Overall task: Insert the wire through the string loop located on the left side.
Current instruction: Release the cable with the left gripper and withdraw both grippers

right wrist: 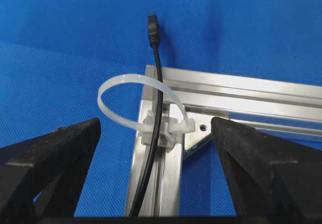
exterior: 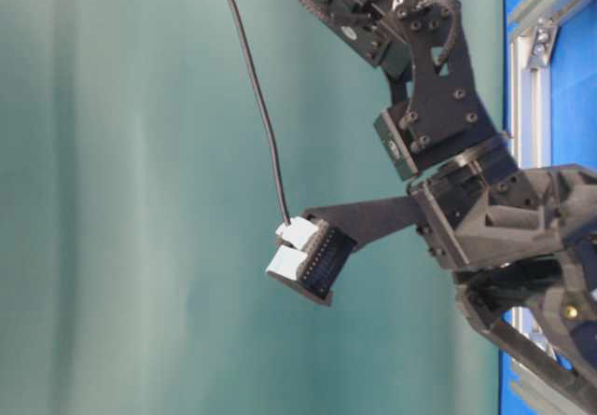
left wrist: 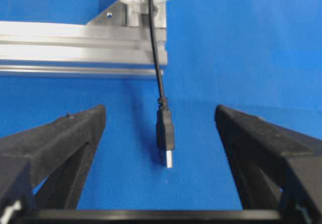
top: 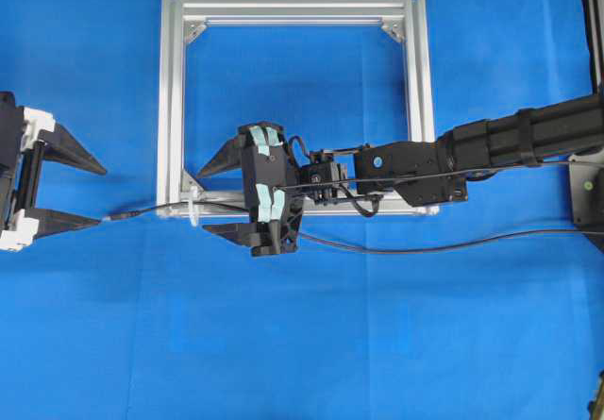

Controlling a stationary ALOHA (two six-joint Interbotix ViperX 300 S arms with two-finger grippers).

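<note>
- Wire is being seen threaded through the string loop; in the right wrist view the black cable is passing under the white arch and over the frame corner, w/ its plug end lying on the blue mat beyond the frame.
- Plug tip is being shown in the overhead view just left of the frame's lower-left corner, approx. level w/ the lower finger of the left gripper; in the left wrist view it is lying between the two fingers, touching neither.
- String loop is being held to the silver frame at its lower-left corner, by a white clip beside the corner bracket.
- Left gripper is being kept wide apart, nothing gripped; its fingers are being pointed right, toward the frame.
- Right gripper is also being kept spread wide, nothing between the jaws; it is being positioned over the frame's bottom rail, just right of the loop, fingers pointing left.
- Rest of wire is being trailed right along the bottom rail, under the right arm, then off toward the right edge of the mat.
- Table-level view: right gripper and arm are being seen side-on vs. a green backdrop; wire and loop cannot be made out there.
</note>
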